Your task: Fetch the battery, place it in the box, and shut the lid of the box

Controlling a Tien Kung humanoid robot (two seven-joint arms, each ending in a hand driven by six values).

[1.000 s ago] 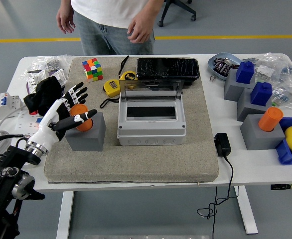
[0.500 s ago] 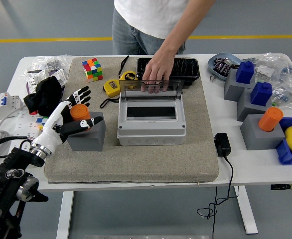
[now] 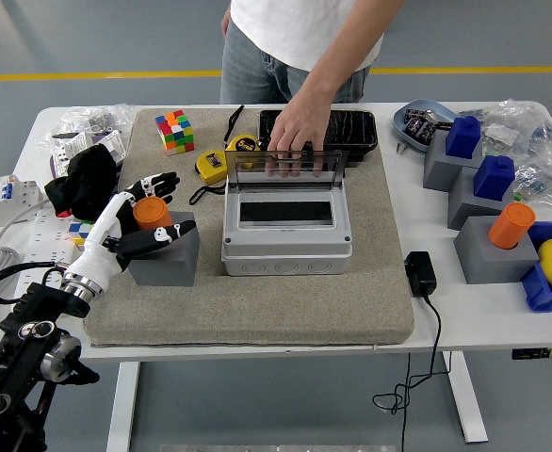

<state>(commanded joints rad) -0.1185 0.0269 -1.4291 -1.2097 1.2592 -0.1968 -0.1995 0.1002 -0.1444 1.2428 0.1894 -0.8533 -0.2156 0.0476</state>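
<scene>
Left hand: fingers still mostly open behind the orange battery, thumb across its front; battery is seated upright in a grey block. Grey box: found well to the right of those fingers, clear lid raised and held by a person's hand at its top edge.

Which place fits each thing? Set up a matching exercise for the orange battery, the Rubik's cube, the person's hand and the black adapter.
Things:
1. battery
2. cube
3. person's hand
4. adapter

Places:
A. on the box's raised lid
B. on bare table right of the mat
C. in the grey block, at the left hand's fingers
D. far left corner of the mat

Pairs: 1-C, 2-D, 3-A, 4-B
</scene>
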